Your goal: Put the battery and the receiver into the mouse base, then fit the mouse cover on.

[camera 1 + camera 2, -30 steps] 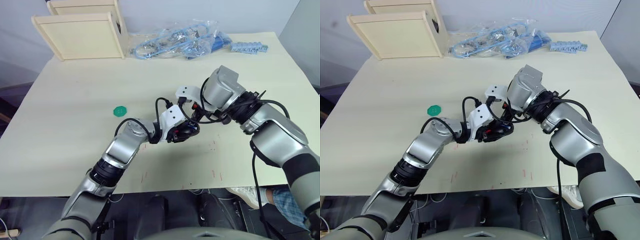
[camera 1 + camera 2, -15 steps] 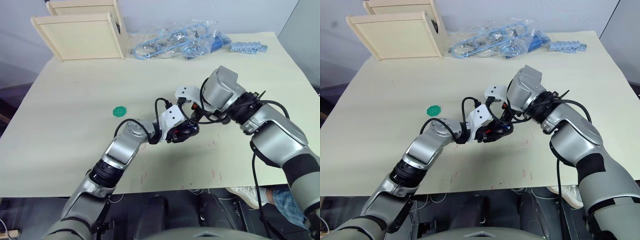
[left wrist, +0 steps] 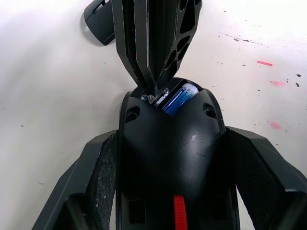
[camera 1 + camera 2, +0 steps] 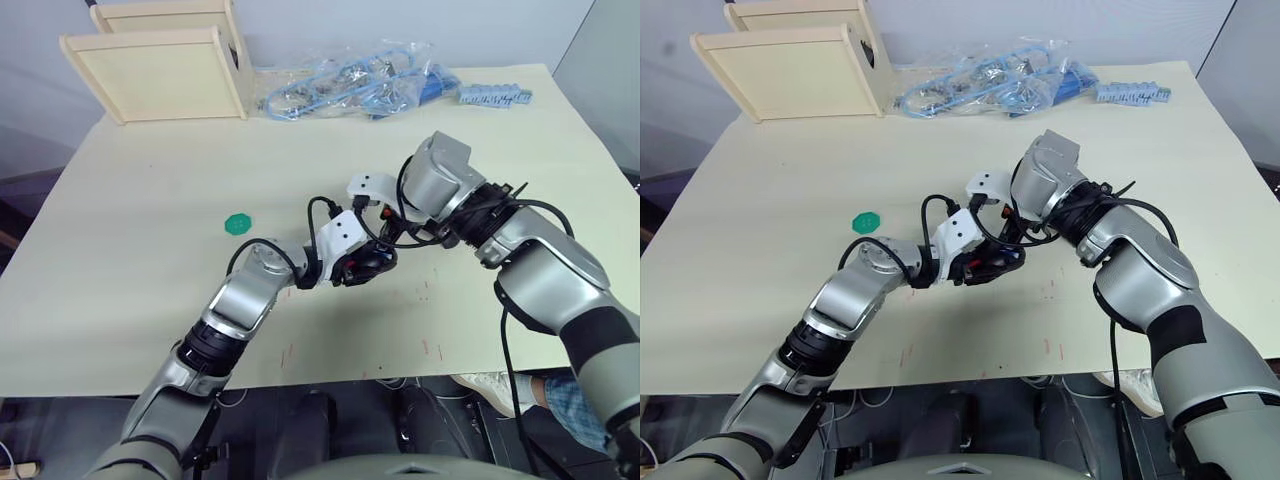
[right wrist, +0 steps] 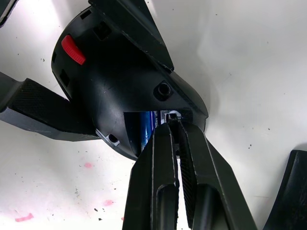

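The left gripper (image 3: 168, 158) clamps the mouse base (image 3: 170, 143) between its two fingers. The battery (image 3: 178, 97) lies in the base's recess. The right gripper (image 5: 173, 125), jaws pinched nearly together, pokes its tips into that recess beside the battery. The mouse cover (image 3: 98, 21) lies just beyond.

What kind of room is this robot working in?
Probably a lab or workshop test bench, not a home. A plain table marked with red dots holds a wooden rack, a bag with a blue clip hanger and a green disc, while the robot works on a mouse base.
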`<action>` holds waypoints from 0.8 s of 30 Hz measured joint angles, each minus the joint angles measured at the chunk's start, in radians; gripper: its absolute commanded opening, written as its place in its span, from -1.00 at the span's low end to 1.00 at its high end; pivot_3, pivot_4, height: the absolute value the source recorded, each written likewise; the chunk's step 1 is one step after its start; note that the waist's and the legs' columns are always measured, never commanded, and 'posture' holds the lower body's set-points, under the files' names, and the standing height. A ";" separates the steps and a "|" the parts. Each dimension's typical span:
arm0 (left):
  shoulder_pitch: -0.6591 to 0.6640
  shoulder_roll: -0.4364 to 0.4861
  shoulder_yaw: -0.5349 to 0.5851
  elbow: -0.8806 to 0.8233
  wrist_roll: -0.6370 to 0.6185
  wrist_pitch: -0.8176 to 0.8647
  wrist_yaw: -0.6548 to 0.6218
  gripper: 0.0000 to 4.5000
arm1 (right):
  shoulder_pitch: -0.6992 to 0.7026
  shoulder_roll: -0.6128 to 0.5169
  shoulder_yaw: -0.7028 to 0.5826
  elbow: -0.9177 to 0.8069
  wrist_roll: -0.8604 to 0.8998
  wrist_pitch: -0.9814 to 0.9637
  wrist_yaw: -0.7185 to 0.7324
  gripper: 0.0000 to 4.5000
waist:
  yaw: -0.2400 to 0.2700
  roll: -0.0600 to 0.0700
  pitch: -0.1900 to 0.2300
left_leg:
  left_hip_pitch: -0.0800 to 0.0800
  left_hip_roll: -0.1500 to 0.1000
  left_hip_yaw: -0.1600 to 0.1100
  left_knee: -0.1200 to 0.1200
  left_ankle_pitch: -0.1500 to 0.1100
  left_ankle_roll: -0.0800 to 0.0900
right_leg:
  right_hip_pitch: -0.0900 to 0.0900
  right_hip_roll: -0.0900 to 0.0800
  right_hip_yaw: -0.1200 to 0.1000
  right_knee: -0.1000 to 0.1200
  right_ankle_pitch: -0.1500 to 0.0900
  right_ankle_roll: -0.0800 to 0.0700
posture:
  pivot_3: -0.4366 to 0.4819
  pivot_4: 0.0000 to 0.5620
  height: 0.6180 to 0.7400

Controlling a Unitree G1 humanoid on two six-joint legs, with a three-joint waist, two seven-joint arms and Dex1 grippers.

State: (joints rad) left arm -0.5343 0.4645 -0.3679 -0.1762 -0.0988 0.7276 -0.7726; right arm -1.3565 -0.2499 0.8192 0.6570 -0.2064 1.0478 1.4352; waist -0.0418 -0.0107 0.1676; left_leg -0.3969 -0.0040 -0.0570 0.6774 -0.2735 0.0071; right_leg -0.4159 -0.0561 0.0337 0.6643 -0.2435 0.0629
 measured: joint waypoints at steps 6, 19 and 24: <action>0.003 0.000 0.001 0.000 0.000 0.001 0.004 0.28 | -0.002 0.009 -0.004 0.021 -0.010 -0.019 0.007 -1.00 | 0.000 0.001 -0.002 | 0.001 0.000 0.000 0.000 0.000 0.000 | 0.001 0.000 0.000 0.000 0.000 0.000 | -0.05 -0.47 1.00; 0.003 0.000 0.003 0.000 0.000 0.003 0.005 0.28 | -0.003 0.024 -0.032 0.059 -0.030 -0.058 0.011 -1.00 | -0.002 0.001 -0.002 | 0.002 0.000 0.000 0.000 0.000 0.000 | 0.002 0.000 0.000 0.000 0.000 0.000 | -0.05 -0.47 1.00; 0.004 -0.001 0.003 0.000 -0.001 0.003 0.005 0.28 | 0.003 0.024 -0.053 0.060 -0.025 -0.074 0.018 -0.41 | -0.001 0.002 -0.002 | 0.001 0.000 0.000 0.000 0.000 0.000 | 0.001 0.000 0.000 0.000 0.000 0.000 | -0.05 -0.47 1.00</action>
State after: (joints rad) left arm -0.5308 0.4634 -0.3648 -0.1759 -0.0994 0.7301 -0.7671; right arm -1.3530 -0.2264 0.7660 0.7172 -0.2316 0.9742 1.4528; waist -0.0430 -0.0091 0.1658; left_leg -0.3955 -0.0040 -0.0575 0.6772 -0.2738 0.0075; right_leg -0.4144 -0.0561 0.0336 0.6641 -0.2435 0.0629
